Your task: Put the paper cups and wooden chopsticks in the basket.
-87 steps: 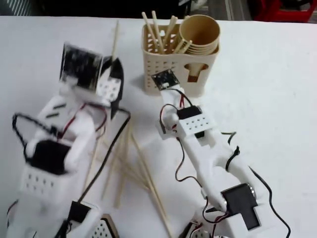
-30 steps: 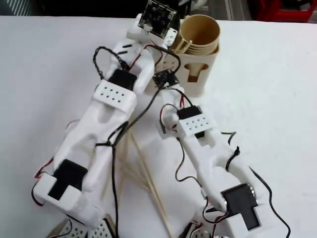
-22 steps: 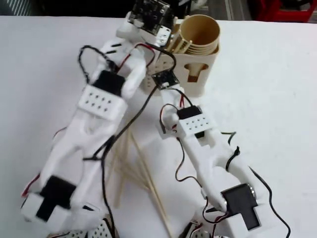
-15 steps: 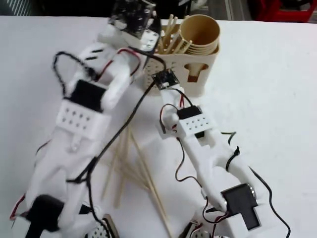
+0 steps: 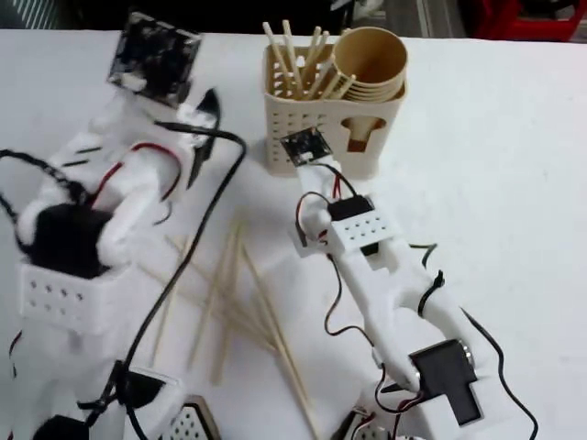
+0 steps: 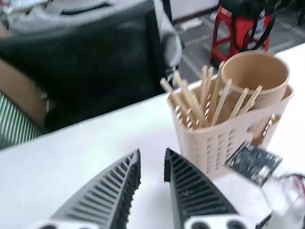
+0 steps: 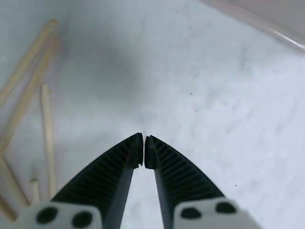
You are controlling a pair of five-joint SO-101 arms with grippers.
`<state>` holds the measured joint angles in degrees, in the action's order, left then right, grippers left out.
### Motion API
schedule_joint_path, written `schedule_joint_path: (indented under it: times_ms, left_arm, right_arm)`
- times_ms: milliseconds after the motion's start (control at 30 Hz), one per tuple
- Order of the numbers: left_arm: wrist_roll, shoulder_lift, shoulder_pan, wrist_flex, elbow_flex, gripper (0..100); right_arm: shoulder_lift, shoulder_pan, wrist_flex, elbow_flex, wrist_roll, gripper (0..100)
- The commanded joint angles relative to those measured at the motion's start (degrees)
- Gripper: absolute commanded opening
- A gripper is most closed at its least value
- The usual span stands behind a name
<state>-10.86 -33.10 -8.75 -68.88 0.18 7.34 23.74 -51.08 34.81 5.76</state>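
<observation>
Wooden chopsticks (image 5: 229,302) lie loose on the table (image 5: 495,183) at 6 o'clock from the left gripper (image 6: 151,160), its jaws slightly parted and empty. At its 3 o'clock, the basket (image 5: 330,133) holds stacked paper cups (image 5: 371,60) and upright chopsticks (image 5: 292,60). At the basket's 6 o'clock sits the right gripper (image 7: 143,151), jaws pressed together.

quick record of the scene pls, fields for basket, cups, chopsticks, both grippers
basket: upright on the table
paper cups: stacked, in the basket
chopsticks in basket: a bunch, standing beside the cups
loose chopsticks: several, scattered on the table
left gripper: open, empty, facing the basket
right gripper: shut, empty, over bare table near loose chopsticks
</observation>
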Motion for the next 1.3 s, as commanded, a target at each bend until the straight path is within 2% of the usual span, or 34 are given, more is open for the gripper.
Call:
schedule_joint_path:
  times_ms: [0, 300, 433, 767, 967, 1100, 1267]
  left_arm:
    - [-0.8, -2.3, 5.6, -8.5, -2.5, 10]
    - [-10.8, -2.8, 14.0, -14.5, 10.5, 11]
    - [-13.8, -2.3, 16.7, -13.7, 20.0, 21]
    - [-13.6, -2.3, 18.6, -4.2, 40.4, 24]
    - [-13.4, -2.2, 18.2, 1.8, 46.3, 24]
    - [-10.3, -2.2, 18.2, 7.3, 49.7, 24]
    - [-6.8, -2.2, 13.9, 9.6, 51.4, 24]
  right_arm:
    - [1.9, -0.6, 0.7, -0.3, 0.3, 1.8]
    - [1.9, -0.6, 1.5, 0.4, 0.3, 1.8]
    - [1.9, -0.6, 1.5, 0.4, 0.3, 1.8]
    - [1.9, -0.6, 1.5, 0.4, 0.3, 1.8]
    - [1.9, -0.6, 1.5, 0.4, 0.3, 1.8]
    - [1.9, -0.6, 1.5, 0.4, 0.3, 1.8]
    - [1.9, -0.6, 1.5, 0.4, 0.3, 1.8]
